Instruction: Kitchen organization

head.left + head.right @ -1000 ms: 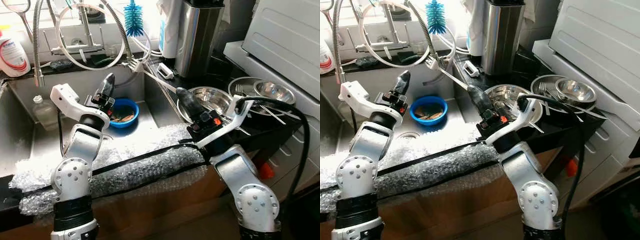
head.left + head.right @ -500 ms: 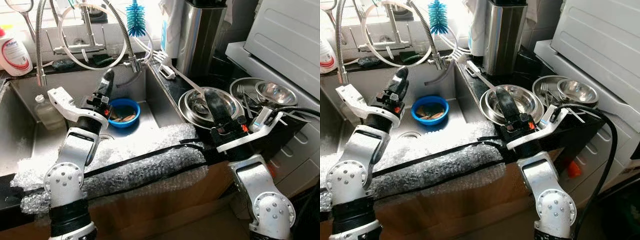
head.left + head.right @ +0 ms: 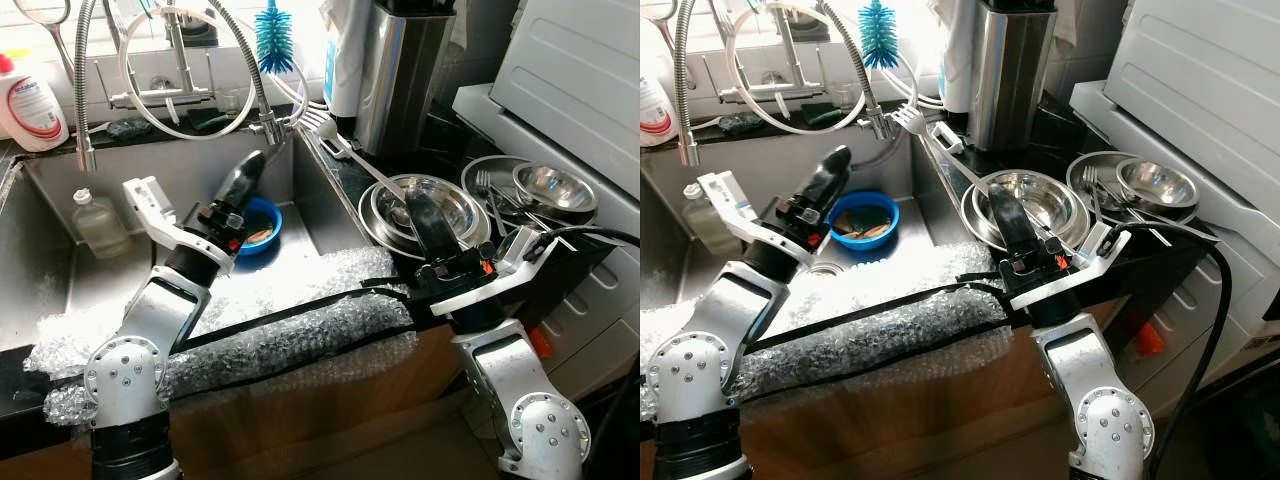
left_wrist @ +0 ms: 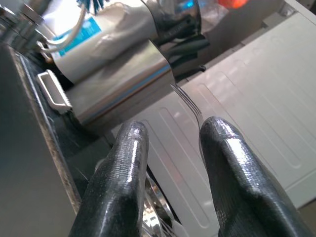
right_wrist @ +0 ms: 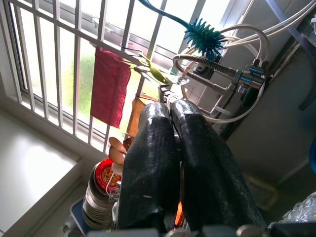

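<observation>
Fork [image 3: 940, 150] pinched in right gripper [image 3: 1000, 205], tines beyond its tips; we note left gripper [image 4: 170, 131] spread, empty.

We cannot read the contents of the blue bowl [image 3: 862, 220]; the left pincer [image 3: 247, 170] covers part of its rim. The fork [image 3: 940, 152] handle vanishes behind the right pincer [image 3: 1001, 207]. The soap bottle [image 3: 28, 92] label is too small to read, and the knife block [image 3: 398, 70] is cropped at the top edge.

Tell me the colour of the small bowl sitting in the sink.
Blue; the bowl shows best in the right eye view.
</observation>
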You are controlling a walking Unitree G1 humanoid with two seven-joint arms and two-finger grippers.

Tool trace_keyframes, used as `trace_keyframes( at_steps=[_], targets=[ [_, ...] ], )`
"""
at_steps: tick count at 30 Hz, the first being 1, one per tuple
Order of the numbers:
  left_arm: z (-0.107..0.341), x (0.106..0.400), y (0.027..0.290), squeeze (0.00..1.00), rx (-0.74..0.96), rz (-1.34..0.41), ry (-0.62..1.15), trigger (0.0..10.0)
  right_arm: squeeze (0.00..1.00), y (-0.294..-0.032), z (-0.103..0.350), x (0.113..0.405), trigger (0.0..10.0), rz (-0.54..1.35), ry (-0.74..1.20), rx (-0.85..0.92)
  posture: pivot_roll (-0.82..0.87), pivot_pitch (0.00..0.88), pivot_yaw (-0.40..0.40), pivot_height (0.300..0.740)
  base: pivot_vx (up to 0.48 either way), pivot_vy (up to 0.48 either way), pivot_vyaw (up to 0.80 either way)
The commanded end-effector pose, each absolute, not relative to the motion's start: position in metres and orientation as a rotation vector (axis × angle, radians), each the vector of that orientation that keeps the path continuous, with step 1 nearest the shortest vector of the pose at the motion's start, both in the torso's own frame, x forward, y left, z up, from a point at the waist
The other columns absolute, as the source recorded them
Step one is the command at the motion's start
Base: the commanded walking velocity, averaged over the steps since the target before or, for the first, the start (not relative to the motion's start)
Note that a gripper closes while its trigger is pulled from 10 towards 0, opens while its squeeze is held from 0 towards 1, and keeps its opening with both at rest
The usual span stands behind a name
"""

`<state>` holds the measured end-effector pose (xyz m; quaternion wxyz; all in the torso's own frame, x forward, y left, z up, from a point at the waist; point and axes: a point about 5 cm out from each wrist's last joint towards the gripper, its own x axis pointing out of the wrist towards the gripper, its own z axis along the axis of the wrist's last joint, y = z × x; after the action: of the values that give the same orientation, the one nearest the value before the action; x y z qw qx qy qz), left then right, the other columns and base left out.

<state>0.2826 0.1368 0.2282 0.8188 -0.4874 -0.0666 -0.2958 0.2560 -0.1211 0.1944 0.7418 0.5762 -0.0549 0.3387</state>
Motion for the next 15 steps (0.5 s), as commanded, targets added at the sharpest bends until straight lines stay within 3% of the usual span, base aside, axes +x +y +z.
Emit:
trace_keyframes(
  at_steps=[1,15],
  targets=[
    [0.234,0.277,0.131,0.00,-1.021,-0.690,-0.152,10.0,0.00,-0.118,0.196,0.256,10.0,0.759,-0.111,1.273,-0.07,0.000,-0.037,0.740,0.000,0.000,0.00],
    [0.231,0.275,0.118,0.00,-0.983,-0.743,-0.123,10.0,0.00,-0.101,0.201,0.251,10.0,0.829,-0.062,1.243,-0.07,0.000,-0.047,0.740,0.000,0.000,0.00]
  ],
)
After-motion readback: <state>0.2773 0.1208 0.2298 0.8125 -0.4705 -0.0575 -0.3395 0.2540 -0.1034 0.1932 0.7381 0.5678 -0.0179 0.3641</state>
